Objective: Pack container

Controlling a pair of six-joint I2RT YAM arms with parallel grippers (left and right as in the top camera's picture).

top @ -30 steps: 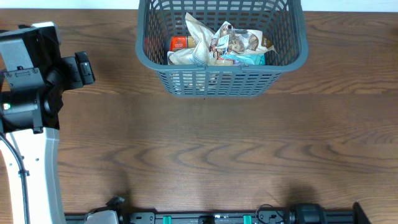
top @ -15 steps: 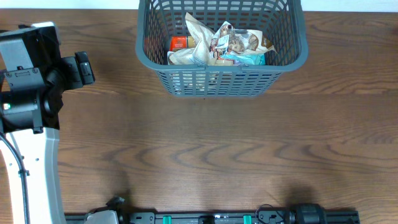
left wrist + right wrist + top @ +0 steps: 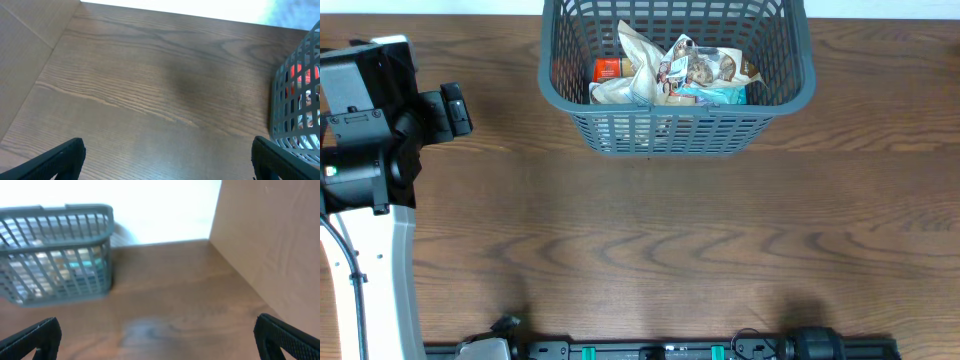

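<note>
dark grey plastic lattice forms the container (image 3: 670, 132), which stands on the brown wooden table (image 3: 670, 250) at the far edge, about centre, in the overhead view. several snack packets lie inside on its base: an orange-red packet (image 3: 609, 68) at the left, a crumpled pale packet (image 3: 638, 62) beside it, a brown-printed packet (image 3: 705, 65) in the middle and a teal packet (image 3: 716, 94) toward the near wall. the left arm (image 3: 365, 130), white and black, is at the left edge of the table, well apart from the container. the right arm does not show from above.

from the left wrist, the left gripper (image 3: 170, 160) hangs above bare wood with its two black fingertips in the lower corners, spread wide and with nothing between them. the container's slotted wall shows at the right edge, with a red packet visible through the slots. a light wooden panel (image 3: 20, 60) runs along the left side.

from the right wrist, the right gripper (image 3: 160, 339) is likewise spread wide and grips nothing, with only table below it. the container stands at the upper left, well away from the fingers, with pale and teal packets blurred behind its bars. a pale wooden board (image 3: 270, 245) rises at the right.
</note>
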